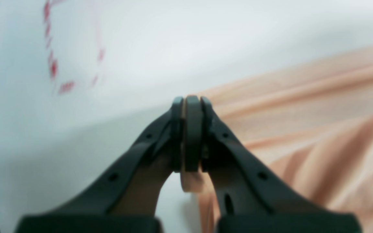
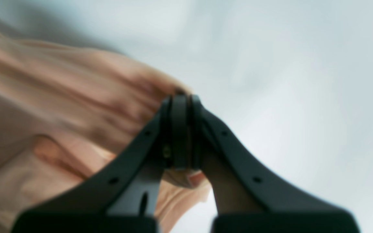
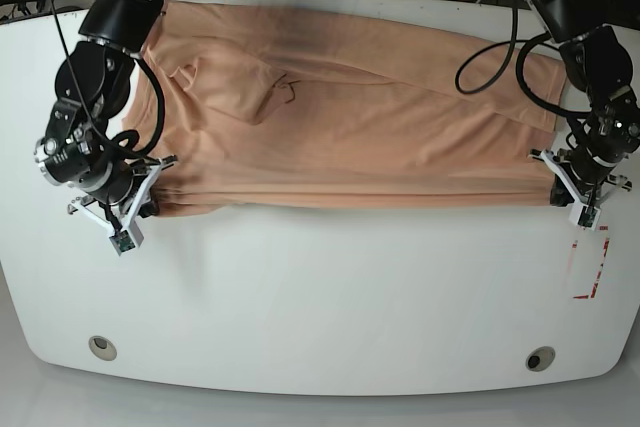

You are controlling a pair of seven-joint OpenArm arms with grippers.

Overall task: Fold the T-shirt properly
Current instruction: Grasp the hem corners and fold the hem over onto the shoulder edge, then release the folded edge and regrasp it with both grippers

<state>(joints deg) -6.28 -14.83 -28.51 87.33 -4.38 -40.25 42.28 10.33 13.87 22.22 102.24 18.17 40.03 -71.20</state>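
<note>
The peach shirt (image 3: pixel 350 117) lies spread across the upper half of the white table (image 3: pixel 320 287) in the base view, folded over so its near edge runs straight from left to right, with a few creases near its upper left. The left claw (image 1: pixel 188 100), at the right of that view just above some red dashed marks (image 3: pixel 588 267), is pinched tight on the shirt's corner, a sliver of peach cloth showing between its pads. The right claw (image 2: pixel 180 98), at the left edge of the frame, is likewise clamped on the opposite corner, bunched fabric gathered against its tips.
</note>
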